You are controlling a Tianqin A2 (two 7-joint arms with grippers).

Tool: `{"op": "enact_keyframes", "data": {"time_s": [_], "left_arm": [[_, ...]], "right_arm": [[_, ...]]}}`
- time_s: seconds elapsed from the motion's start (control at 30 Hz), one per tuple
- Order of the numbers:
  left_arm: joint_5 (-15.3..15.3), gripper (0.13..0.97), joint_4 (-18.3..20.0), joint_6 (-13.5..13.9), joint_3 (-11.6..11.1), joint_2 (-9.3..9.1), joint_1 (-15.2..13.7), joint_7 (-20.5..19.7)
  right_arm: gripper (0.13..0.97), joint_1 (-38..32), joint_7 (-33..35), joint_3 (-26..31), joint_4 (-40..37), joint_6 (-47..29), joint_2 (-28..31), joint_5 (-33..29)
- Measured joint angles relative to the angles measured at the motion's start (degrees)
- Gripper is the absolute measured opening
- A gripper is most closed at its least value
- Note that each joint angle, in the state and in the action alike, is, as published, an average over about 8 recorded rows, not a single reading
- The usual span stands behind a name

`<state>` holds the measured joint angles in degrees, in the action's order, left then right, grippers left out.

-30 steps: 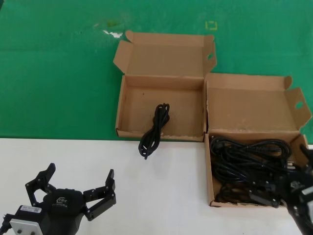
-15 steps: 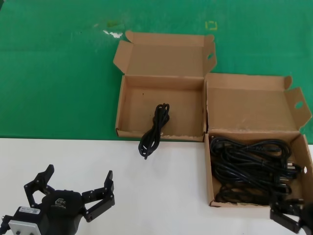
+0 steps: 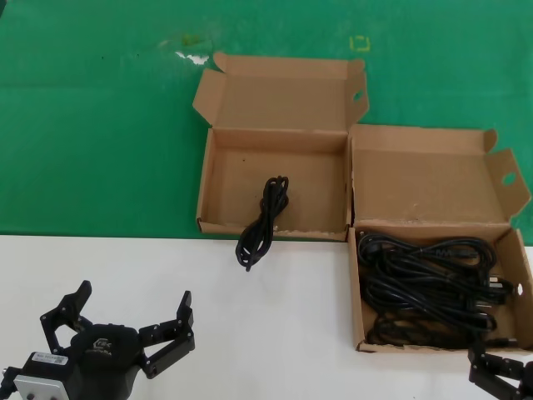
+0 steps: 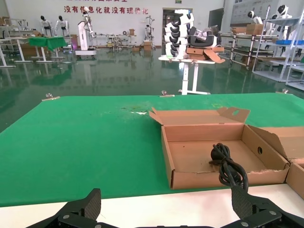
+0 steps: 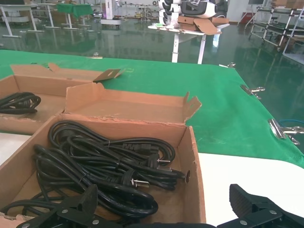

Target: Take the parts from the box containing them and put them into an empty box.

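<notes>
Where the head view looks down: two open cardboard boxes side by side, straddling the edge between green mat (image 3: pixel 100 125) and white table (image 3: pixel 275 333). On the right, the box containing them (image 3: pixel 356 292), the parts (image 3: pixel 429 283) piled inside as a black tangle of cords. To its left and farther back, the empty box (image 3: pixel 218 179), not in fact bare: one folded cord (image 3: pixel 262 221) draped over its front rim, one end inside, the other hanging out onto the white surface. Low on the left, the left gripper (image 3: pixel 125 321), fingers spread wide, clamped on nothing, well apart from both boxes. At the bottom right corner, only a bit of the right gripper (image 3: pixel 500 379), just in front of the full box's near corner.

From the left wrist: both dark fingertips (image 4: pixel 90 204) far apart at the lower edge, the left-hand box (image 4: pixel 180 156) ahead on the mat, the lone cord (image 4: pixel 228 166) looped over its frayed front wall.

From the right wrist: fingertips (image 5: pixel 242 199) spread apart, gripping nothing, hanging over the near wall of the full box (image 5: pixel 192 161), cords and plugs (image 5: pixel 109 164) heaped inside.
</notes>
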<state>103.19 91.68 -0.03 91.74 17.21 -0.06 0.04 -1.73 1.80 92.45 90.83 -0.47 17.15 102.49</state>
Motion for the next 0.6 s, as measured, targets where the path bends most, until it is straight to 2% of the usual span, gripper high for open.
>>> {"op": "enact_keyframes", "data": {"time_s": [0.6], "left_arm": [[0.0,0.966,0.0,0.0,0.0,0.00,0.0,0.0]], "right_arm": [[0.966,0.0,0.0,0.0,0.0,0.0,0.0,0.0]]}}
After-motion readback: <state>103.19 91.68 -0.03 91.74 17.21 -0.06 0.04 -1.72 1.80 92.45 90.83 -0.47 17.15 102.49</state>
